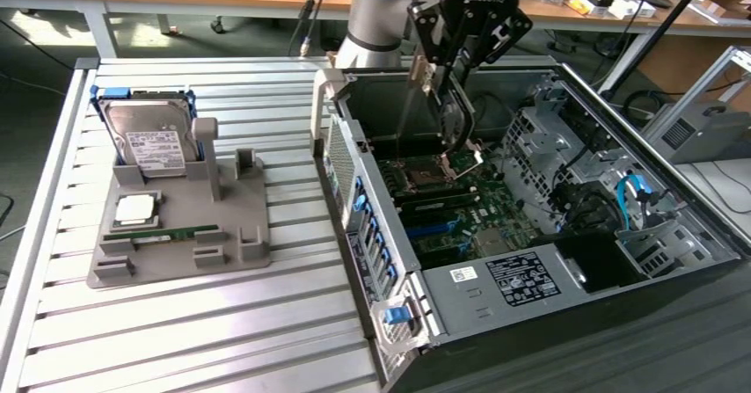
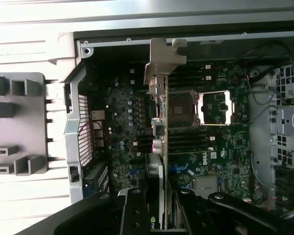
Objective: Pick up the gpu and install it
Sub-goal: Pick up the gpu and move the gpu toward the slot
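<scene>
Above the open computer case [image 1: 657, 191], the gripper [image 1: 449, 72] pinches the gpu [image 1: 458, 120] between its fingers [image 2: 136, 213]. The card hangs on edge over the motherboard [image 1: 470, 213], beside the processor socket [image 2: 182, 107], silvery bracket [image 2: 164, 58] showing.

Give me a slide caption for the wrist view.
Gripper holding the gpu edge-on above the motherboard of the open computer case.
</scene>
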Motion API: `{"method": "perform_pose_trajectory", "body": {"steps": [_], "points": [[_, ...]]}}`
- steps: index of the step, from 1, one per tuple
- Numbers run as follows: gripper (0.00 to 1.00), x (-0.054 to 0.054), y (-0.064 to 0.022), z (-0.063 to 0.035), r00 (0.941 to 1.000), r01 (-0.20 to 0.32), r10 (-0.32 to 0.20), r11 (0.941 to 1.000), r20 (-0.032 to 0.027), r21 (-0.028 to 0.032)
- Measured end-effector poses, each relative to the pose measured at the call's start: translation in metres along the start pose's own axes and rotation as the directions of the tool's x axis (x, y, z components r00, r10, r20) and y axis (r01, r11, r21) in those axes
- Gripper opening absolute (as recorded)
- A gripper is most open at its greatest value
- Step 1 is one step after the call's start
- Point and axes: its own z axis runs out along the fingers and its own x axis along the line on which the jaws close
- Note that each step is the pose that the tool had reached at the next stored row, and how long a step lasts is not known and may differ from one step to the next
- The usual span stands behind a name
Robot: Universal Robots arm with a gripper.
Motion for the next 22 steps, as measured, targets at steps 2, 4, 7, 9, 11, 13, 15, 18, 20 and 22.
{"method": "perform_pose_trajectory", "body": {"steps": [2, 4, 7, 9, 11, 13, 15, 18, 20, 22], "points": [[0.27, -0.001, 0.0, 0.0002, 1.0, 0.0, 0.0, 1.0, 0.0001, 0.0001], [0.27, -0.002, 0.0001, 0.0005, 1.0, 0.0, 0.0, 1.0, 0.0001, 0.0003], [0.27, -0.004, 0.0002, 0.0011, 1.0, 0.0, 0.0, 1.0, 0.0001, 0.0008], [0.27, -0.005, 0.0003, 0.0014, 1.0, 0.0, 0.0, 1.0, 0.0001, 0.0012], [0.27, -0.005, 0.0003, 0.0016, 1.0, 0.0, 0.0, 1.0, 0.0001, 0.0015], [0.27, -0.006, 0.0004, 0.002, 1.0, 0.0, 0.0, 1.0, 0.0001, 0.0017], [0.27, -0.007, 0.0005, 0.0023, 1.0, 0.0, 0.0, 1.0, 0.0001, 0.0021], [0.27, -0.009, 0.0006, 0.0031, 1.0, 0.0, 0.0, 1.0, 0.0002, 0.003], [0.27, -0.01, 0.0006, 0.0035, 1.0, 0.0, 0.0, 1.0, 0.0003, 0.0038], [0.27, -0.011, 0.0007, 0.0039, 1.0, 0.0, 0.0, 1.0, 0.0003, 0.0046]]}}
